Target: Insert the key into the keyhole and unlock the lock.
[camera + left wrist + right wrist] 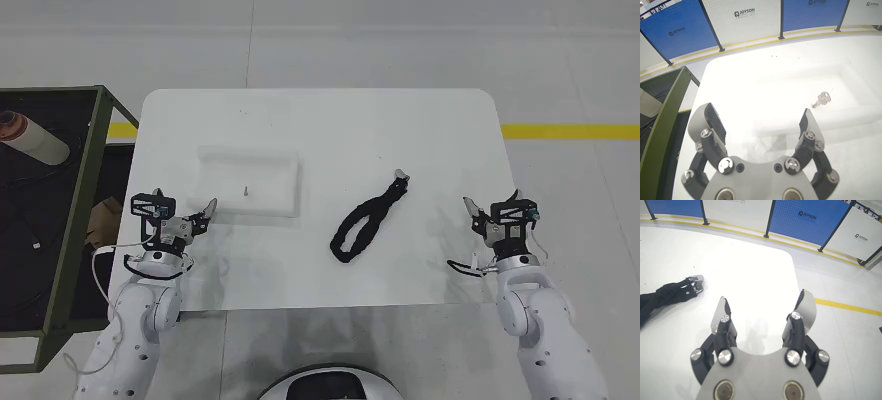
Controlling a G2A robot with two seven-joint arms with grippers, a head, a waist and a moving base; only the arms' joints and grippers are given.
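L gripper (757, 108): jaws wide open, nothing held, pads touching nothing. It hovers over the bench (400, 120) near the 9 o'clock edge, just short of the foam tray (215, 155).
R gripper (763, 295): jaws also wide open and empty, over bare bench near the 3 o'clock edge.

Key (822, 99): small, silver, lying flat inside the white foam tray, approx 10 o'clock of bench centre and approx 2 o'clock from L gripper. Apart from both grippers.
Lock (360, 225): black fabric-sleeved loop w/ metal head (696, 283). It lies on the bench just at 4 o'clock of centre, head end pointing to 1 o'clock. At 9 o'clock from R gripper, not touching it. Key and lock well apart, bare bench between.

Print: blue and white fence panels (806, 217) behind the bench carry a logo w/ text.

Edges/room: bench corners rounded. Green cart frame (90, 180) sits right against the 9 o'clock side by L arm. Open floor w/ yellow line (570, 131) off the 3 o'clock side.
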